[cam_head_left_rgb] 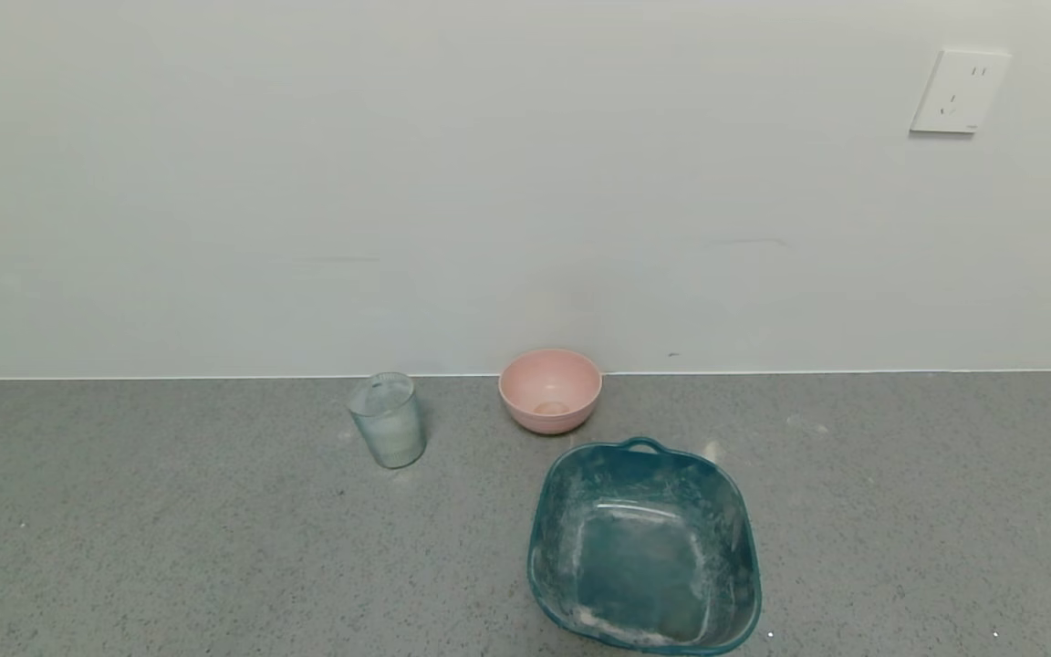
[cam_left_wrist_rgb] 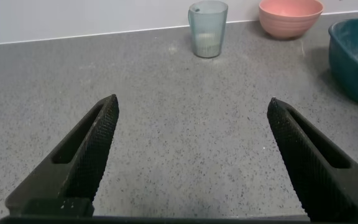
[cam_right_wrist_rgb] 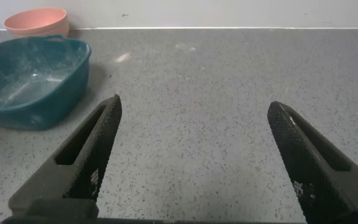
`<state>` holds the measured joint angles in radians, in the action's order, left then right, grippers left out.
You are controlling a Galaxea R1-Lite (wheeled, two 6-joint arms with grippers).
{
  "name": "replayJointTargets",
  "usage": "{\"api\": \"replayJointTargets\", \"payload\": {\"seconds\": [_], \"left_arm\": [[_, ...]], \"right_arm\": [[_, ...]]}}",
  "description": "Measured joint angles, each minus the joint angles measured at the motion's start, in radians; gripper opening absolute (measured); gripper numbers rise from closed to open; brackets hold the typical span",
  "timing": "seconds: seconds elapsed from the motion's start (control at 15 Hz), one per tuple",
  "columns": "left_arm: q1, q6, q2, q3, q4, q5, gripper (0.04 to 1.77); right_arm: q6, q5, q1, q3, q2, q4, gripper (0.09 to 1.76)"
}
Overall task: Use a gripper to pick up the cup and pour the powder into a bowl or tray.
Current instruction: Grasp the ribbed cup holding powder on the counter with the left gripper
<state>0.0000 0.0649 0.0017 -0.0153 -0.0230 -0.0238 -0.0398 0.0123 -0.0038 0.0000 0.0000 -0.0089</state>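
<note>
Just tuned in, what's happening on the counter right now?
Nothing is being handled yet. The cup stands upright on the grey counter near the wall, with the powder showing pale in its lower part. The pink bowl sits to its right, apart from it, and a teal basin dusted with white lies nearer the robot. The left gripper hangs open over bare counter, facing the cup. The right gripper is open too, off to the basin's right.

Light is even and soft, rather bright. The cup (cam_head_left_rgb: pixel 387 420) and the bowl (cam_head_left_rgb: pixel 550 390) throw only weak shadows. A small glare line shows inside the basin (cam_head_left_rgb: pixel 644 546). Wrist views are slightly soft near the fingers (cam_left_wrist_rgb: pixel 86 155).
</note>
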Motion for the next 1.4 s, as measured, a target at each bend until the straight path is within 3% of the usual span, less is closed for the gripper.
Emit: {"api": "replayJointTargets", "payload": {"seconds": [0.33,0.67,1.13,1.4], "left_arm": [[0.0,-0.001,0.038,-0.094,-0.005,-0.001,1.72],[-0.02,0.001,0.209,-0.231,0.0,-0.011,1.72],[-0.049,0.002,0.622,-0.41,0.031,-0.057,1.72],[-0.051,0.001,0.921,-0.462,0.177,-0.061,1.72]], "right_arm": [[0.0,0.0,0.001,0.0,0.0,0.0,1.71],[0.0,0.0,0.0,0.0,0.0,0.0,1.71],[0.0,0.0,0.0,0.0,0.0,0.0,1.71],[0.0,0.0,0.0,0.0,0.0,0.0,1.71]]}}
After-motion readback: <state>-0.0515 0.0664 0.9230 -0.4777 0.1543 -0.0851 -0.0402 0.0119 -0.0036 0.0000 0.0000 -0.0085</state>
